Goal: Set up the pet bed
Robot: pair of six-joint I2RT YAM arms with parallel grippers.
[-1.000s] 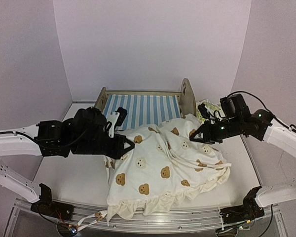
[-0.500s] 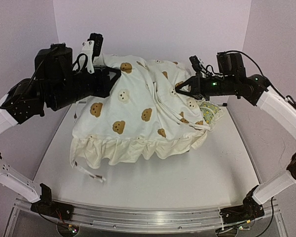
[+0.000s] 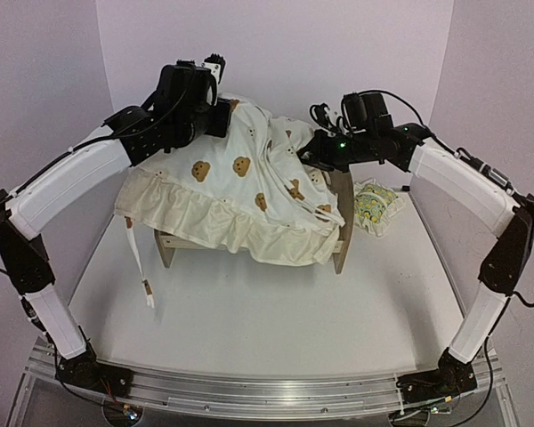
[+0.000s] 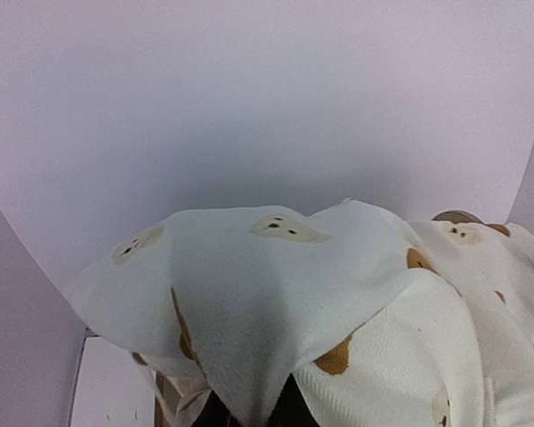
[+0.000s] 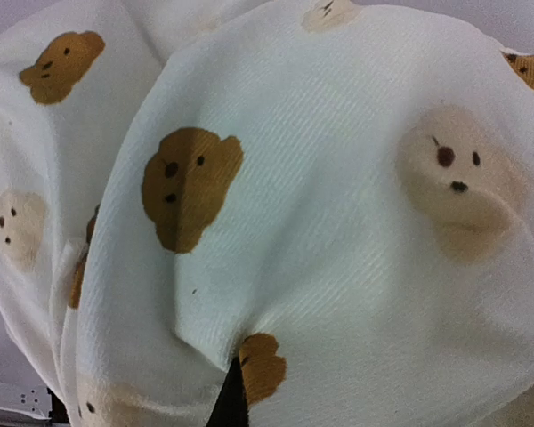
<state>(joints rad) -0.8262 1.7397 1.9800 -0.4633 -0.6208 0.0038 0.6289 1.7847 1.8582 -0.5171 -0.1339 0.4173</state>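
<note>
We carry the bear-print cover (image 3: 249, 187) from the near table (image 3: 276, 329) up and back in one second, and it now drapes over the pet bed (image 3: 342, 227) at the far centre. Only the bed's right end board and a left foot show beneath the frill. The left gripper (image 3: 221, 114) and right gripper (image 3: 313, 153) each stay clamped on a far edge, fingertips buried in cloth. A tie strap (image 3: 141, 267) dangles at the left. The lemon-print pillow (image 3: 374, 203) lies just right of the bed. Lowering and releasing look to come next.
</note>
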